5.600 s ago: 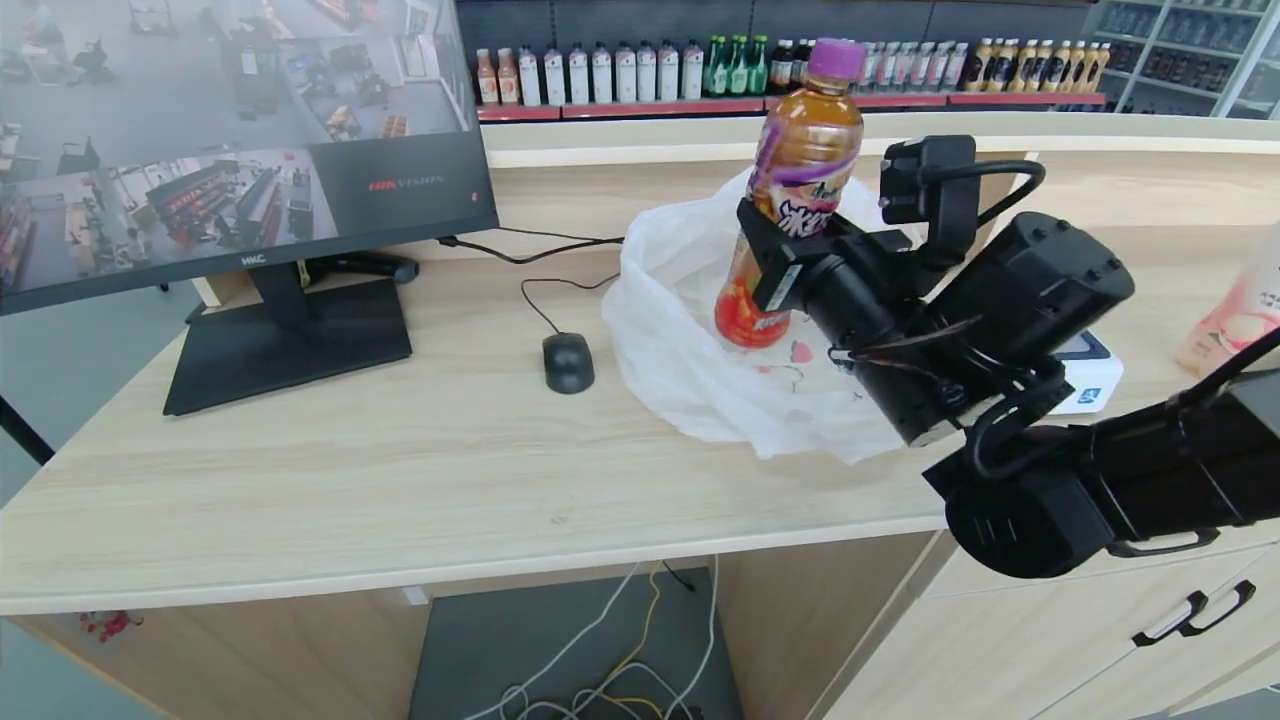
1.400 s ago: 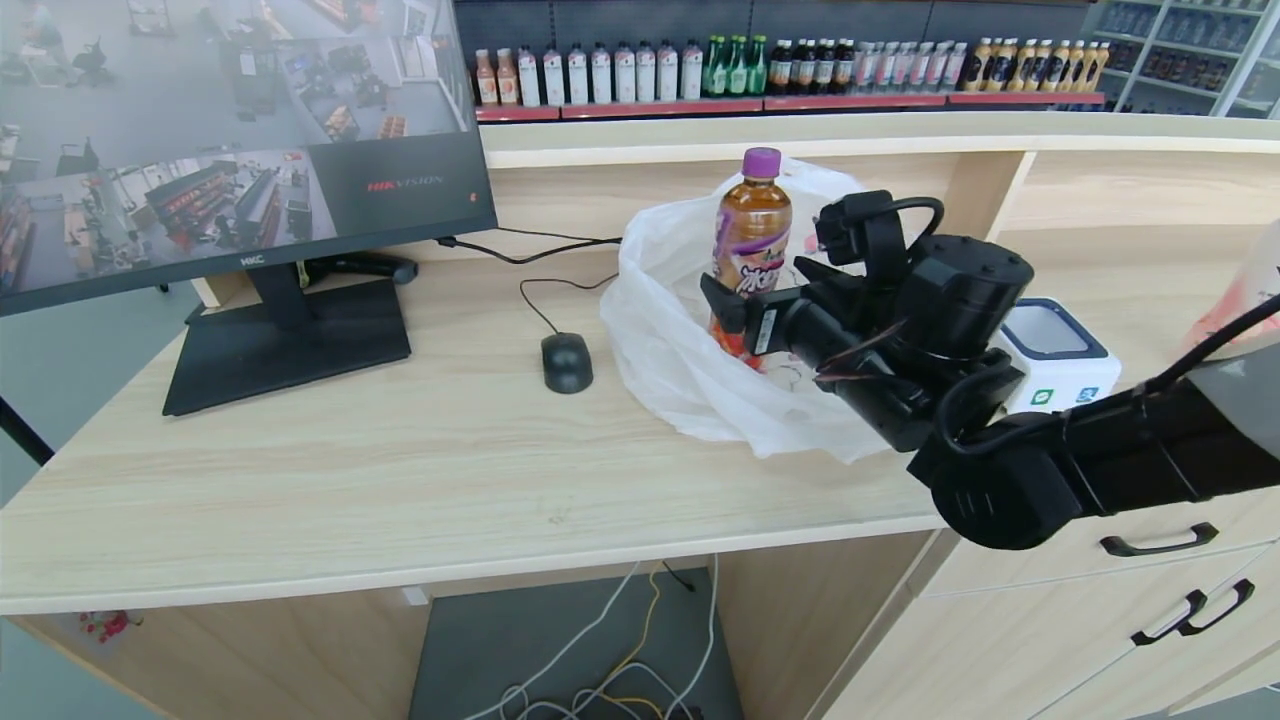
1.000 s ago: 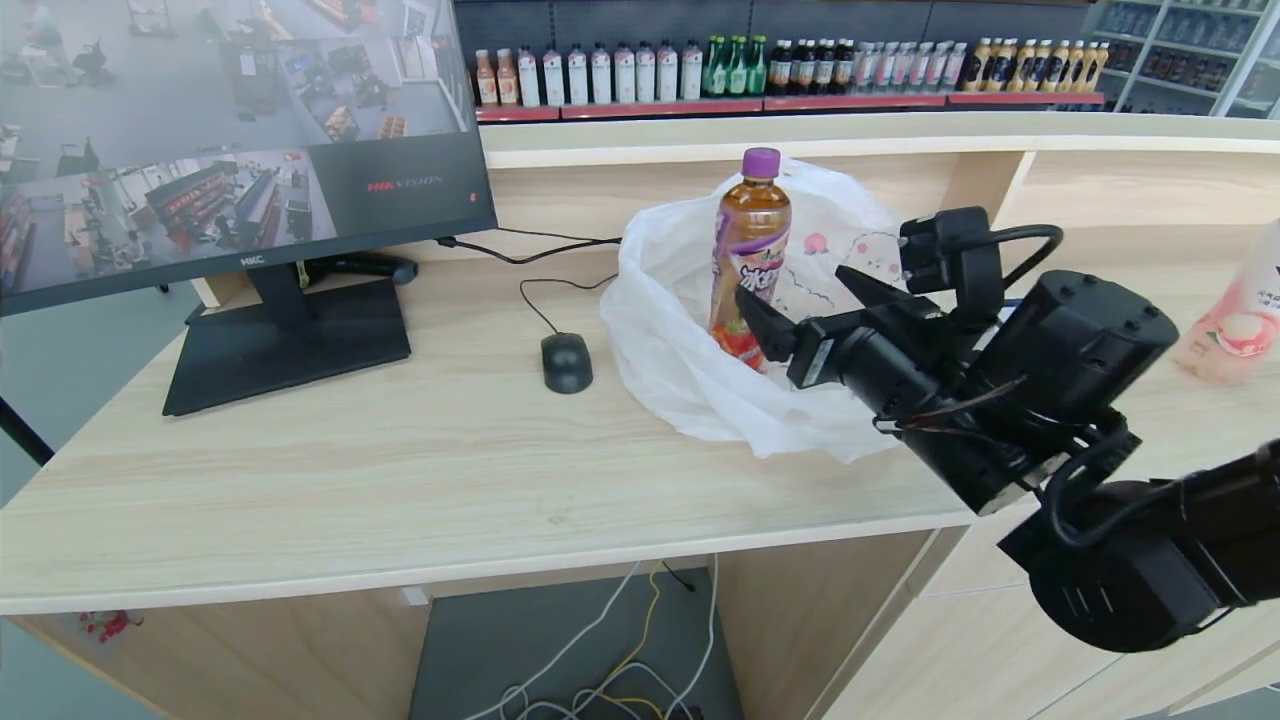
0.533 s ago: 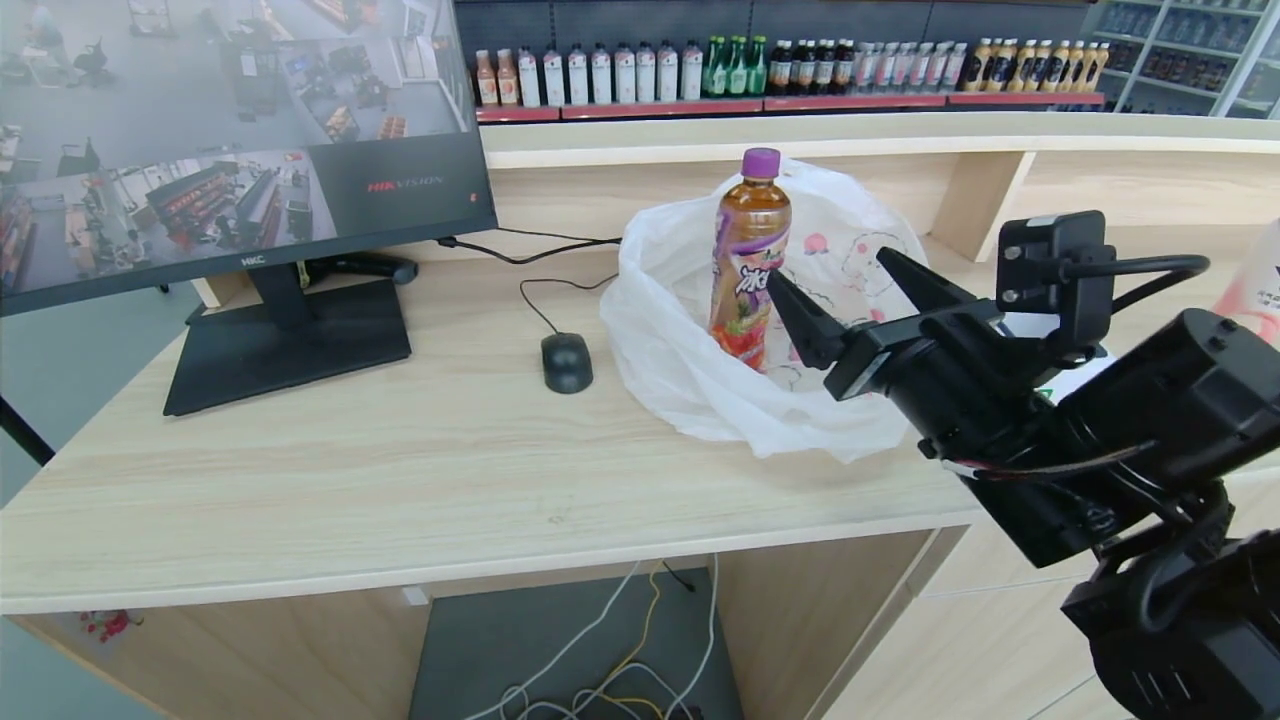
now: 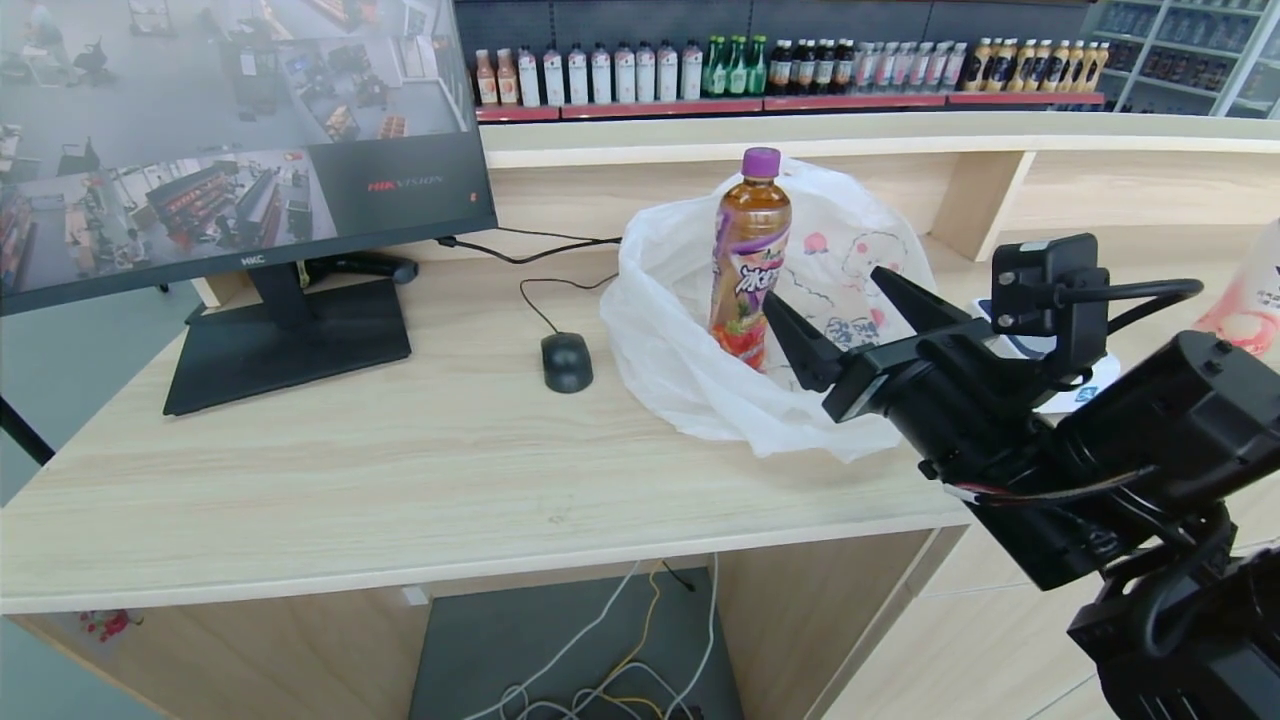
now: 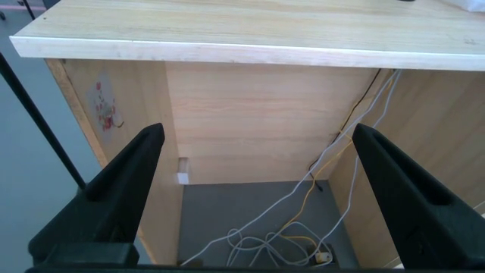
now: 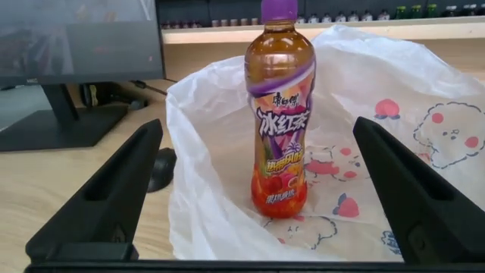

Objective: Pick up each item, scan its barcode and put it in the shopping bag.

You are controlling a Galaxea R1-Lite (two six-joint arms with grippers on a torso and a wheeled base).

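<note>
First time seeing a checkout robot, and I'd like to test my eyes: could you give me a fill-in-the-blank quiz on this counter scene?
1. The bottle standing in the shopping bag has a ____ cap.
2. The right gripper is ____ and holds nothing.
3. The computer mouse lies on the counter to the bag's ____, seen from the robot's side.
Missing words: purple; open; left.

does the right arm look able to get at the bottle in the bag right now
Probably yes. The right claw is open and points straight at the bottle, which stands upright in the shopping bag. The bag's mouth gapes toward the claw and nothing lies between them.
</note>
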